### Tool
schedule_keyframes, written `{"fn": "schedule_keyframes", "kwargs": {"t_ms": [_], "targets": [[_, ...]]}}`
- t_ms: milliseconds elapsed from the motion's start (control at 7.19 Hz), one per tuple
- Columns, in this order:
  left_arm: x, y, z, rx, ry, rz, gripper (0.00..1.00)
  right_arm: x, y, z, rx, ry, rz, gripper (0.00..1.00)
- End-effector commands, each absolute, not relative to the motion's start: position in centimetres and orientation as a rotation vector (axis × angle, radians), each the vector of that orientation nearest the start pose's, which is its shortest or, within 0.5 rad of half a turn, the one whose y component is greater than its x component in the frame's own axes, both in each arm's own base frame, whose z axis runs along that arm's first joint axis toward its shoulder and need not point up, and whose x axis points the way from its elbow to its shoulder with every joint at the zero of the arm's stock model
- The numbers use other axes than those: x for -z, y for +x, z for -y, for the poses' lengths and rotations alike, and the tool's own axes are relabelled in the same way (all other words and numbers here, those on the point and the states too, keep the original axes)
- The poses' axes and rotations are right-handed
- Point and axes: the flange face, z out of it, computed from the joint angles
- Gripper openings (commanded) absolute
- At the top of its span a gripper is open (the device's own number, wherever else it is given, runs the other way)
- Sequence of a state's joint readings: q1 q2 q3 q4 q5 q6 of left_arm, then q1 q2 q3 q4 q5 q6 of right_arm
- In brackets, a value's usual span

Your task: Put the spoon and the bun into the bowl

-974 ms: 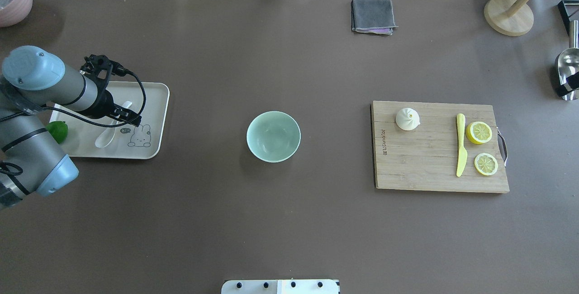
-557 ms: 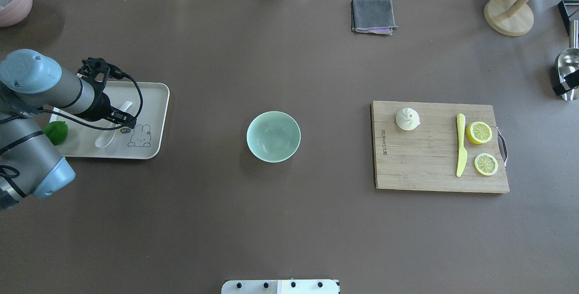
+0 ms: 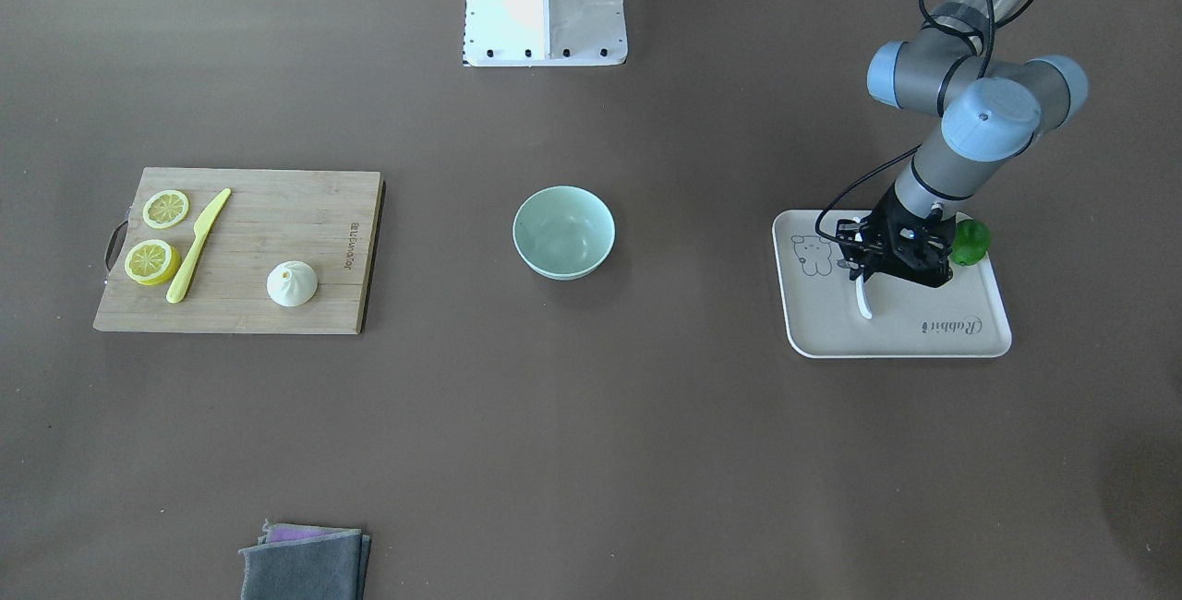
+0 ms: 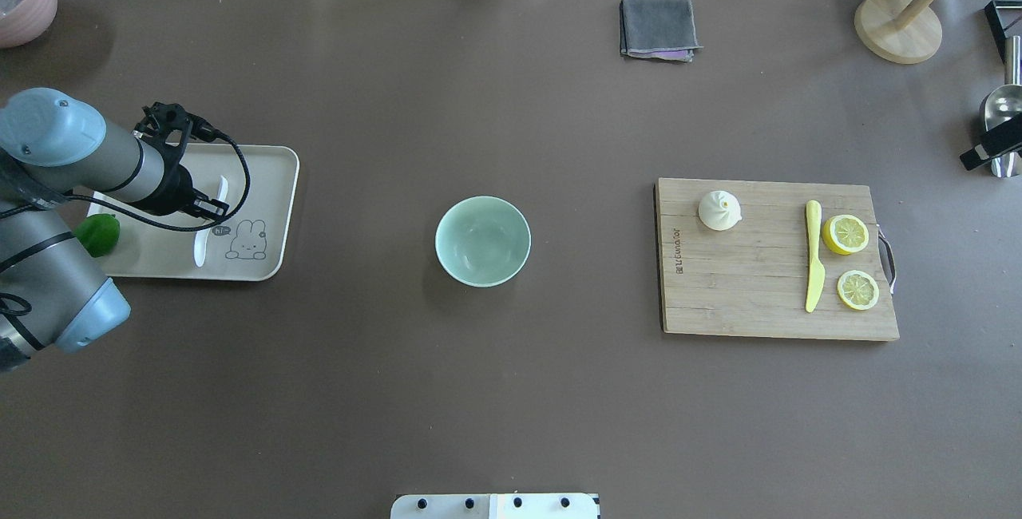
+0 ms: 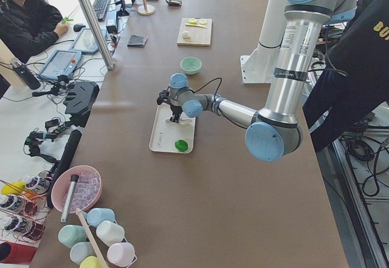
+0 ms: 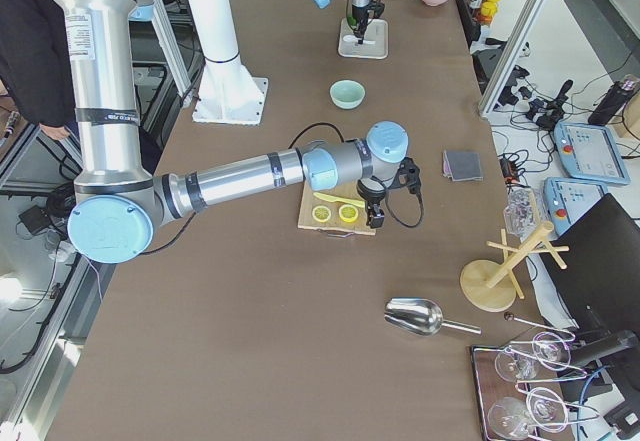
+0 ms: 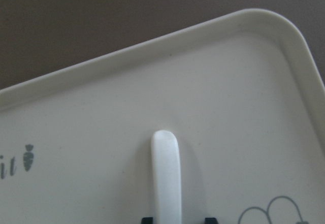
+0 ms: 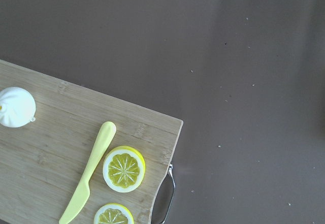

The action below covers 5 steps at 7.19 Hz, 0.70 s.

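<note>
The white spoon (image 4: 209,219) lies on the beige tray (image 4: 267,172) at the left, turned on its edge. My left gripper (image 4: 209,207) is shut on it low over the tray. Its handle sticks out past the fingertips in the left wrist view (image 7: 166,173) and in the front view (image 3: 864,305). The mint-green bowl (image 4: 482,241) stands empty at mid table. The white bun (image 4: 720,210) sits on the wooden cutting board (image 4: 750,295) at the right. My right gripper (image 6: 376,219) hovers above the board's lemon end. I cannot tell whether it is open.
A green lime (image 4: 97,233) lies on the tray beside my left arm. A yellow-green knife (image 4: 813,255) and two lemon pieces (image 4: 845,233) lie on the board. A grey cloth (image 4: 657,27), a wooden stand (image 4: 898,28) and a metal scoop (image 4: 1002,108) are at the back right.
My left gripper has come down and closed on the spoon. The spoon has turned from lying flat to standing on its edge. A dark part of the right arm has shifted at the right edge.
</note>
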<state>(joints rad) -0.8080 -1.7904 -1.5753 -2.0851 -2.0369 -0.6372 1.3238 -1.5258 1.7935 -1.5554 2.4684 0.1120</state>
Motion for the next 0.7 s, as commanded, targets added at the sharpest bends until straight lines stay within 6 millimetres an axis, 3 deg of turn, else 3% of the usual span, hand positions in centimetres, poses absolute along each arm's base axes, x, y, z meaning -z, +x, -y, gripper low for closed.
{"fn": "schedule_keyframes", "kwargs": {"t_ms": [0,139,557], "targets": [[-47.1,33.3,51.4,-0.267,0.261,-0.86,0.0,-50.9,-7.7,51.0,0.249,0.098,0.929,1.0],[-44.6,31.4,53.1,-0.257,0.258,-0.93,0.0,-50.0,-9.2,51.4,0.235,0.082,0.934,1.0],[-36.0,34.1,55.7,-0.134,0.231,-1.039,0.0,-48.0,-15.7,51.1,0.207,0.077,0.925,1.0]]}}
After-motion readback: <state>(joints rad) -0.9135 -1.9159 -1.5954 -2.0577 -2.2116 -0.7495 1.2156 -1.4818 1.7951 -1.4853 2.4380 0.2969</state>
